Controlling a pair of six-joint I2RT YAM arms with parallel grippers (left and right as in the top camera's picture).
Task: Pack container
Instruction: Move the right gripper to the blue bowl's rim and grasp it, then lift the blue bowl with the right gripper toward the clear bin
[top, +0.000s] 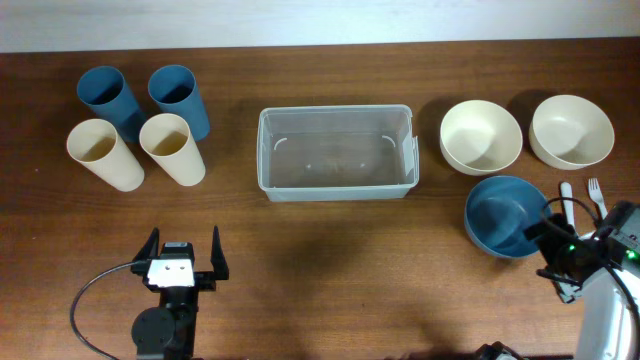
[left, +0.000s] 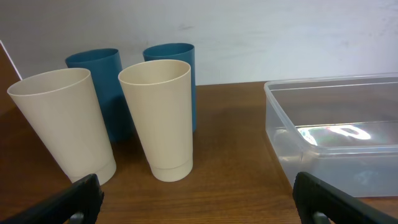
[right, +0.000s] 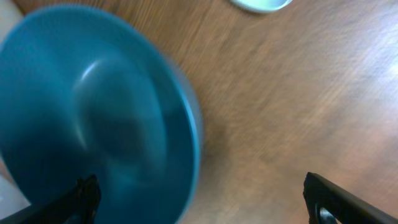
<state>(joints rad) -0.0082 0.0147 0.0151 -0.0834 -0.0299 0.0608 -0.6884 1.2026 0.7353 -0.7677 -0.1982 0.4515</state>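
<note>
The container (top: 336, 152) stands upright near the middle of the wooden table (top: 330, 270), toward its far side, with its long side across the view. It is clear plastic with rounded corners and a rim. In the left wrist view it sits to the right, apart from the cups.

Left of it stand four cups in a tight cluster: two blue cups (top: 105, 95) at the back and two cream cups (top: 172, 148) just in front of them. All are upright with their mouths up.

Right of the container lie two cream bowls (top: 481, 137) side by side, close together. A blue bowl (top: 505, 215) rests nearer the front edge, just below the first cream bowl. A white spoon (top: 566, 195) and a white fork (top: 597, 192) lie on the table just right of the blue bowl.

The left gripper (top: 183, 245) is held raised at the front of the table, well apart from the cups and the container. It points toward them, its jaws spread wide with nothing between them.

The right gripper (right: 199, 198) is at the blue bowl's right side. Its wrist view is blurred, but the jaws show at the two lower corners — wide apart, not clamped on anything. The bowl fills the left of that view, its rim running between the jaws.
</note>
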